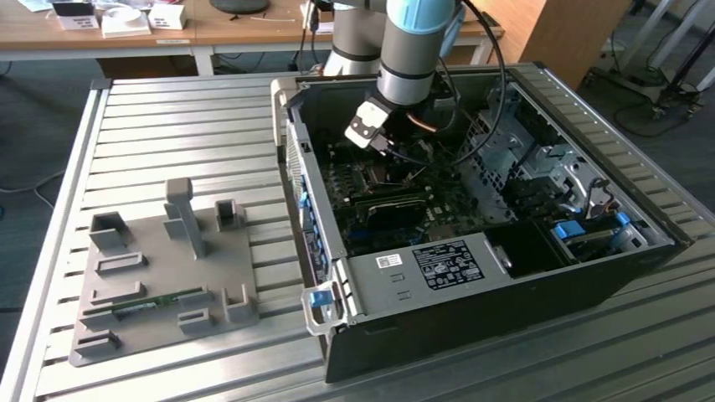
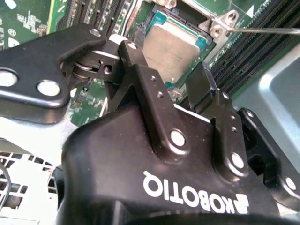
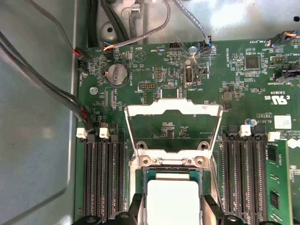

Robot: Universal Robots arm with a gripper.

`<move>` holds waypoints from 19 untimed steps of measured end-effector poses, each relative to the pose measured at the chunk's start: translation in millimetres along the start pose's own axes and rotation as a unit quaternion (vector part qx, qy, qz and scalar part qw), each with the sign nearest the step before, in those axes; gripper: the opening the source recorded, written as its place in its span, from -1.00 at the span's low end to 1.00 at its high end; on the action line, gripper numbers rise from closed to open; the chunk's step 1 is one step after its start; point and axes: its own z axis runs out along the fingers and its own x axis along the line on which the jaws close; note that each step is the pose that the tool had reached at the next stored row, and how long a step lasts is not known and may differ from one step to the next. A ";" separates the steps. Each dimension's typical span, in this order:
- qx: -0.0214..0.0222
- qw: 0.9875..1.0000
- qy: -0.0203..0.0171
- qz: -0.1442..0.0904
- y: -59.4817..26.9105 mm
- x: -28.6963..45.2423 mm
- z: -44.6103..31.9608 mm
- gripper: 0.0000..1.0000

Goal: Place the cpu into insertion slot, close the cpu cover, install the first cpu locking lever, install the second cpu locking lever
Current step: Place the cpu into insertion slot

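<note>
In the second wrist view the gripper [image 2: 169,52] hides the near edge of the cpu [image 2: 178,40] from you with its own black body. In the first wrist view the cpu [image 3: 172,201] and the insertion slot [image 3: 140,185] run off the picture's edge at the gripper's side. In the exterior view the arm [image 1: 408,75] covers both.

Wooden desk [image 1: 213,29], grey floor [image 1: 33,134]

The exterior view looks down from high and off to one side, far enough back to take in the table [image 1: 167,126], the open computer case [image 1: 470,276] and the arm [image 1: 414,42] reaching into it. The first wrist view faces squarely down on the motherboard [image 3: 154,61] from close by. The second wrist view slants along the gripper [image 2: 165,58] from nearer yet, and the chip [image 3: 172,201] [image 2: 171,47] appears in both wrist views.
</note>
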 end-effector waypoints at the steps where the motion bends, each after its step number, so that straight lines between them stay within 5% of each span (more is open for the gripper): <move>1: 0.000 1.000 0.000 0.000 0.1 0.1 -1.6 0.22; 19: 0.000 1.000 0.000 0.000 0.4 0.4 -7.6 0.22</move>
